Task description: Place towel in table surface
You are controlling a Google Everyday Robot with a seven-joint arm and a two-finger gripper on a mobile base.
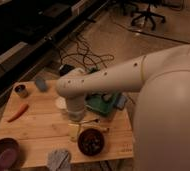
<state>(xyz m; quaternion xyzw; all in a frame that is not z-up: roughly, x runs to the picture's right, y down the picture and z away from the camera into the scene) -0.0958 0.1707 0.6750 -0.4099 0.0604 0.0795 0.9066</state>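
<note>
The single camera looks down from close behind the arm (119, 77) onto the table (38, 127); the tool (81, 125) sits mid-frame over it.

We take this for an office/lab: swivel chair (148, 12), floor cables (80, 52), shelving (18, 50); pincer (83, 129) well above wooden tabletop (38, 127).

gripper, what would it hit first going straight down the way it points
Likely the wooden table right beside the dark bowl; the gripper hangs well above it, though depth is unclear.
</note>
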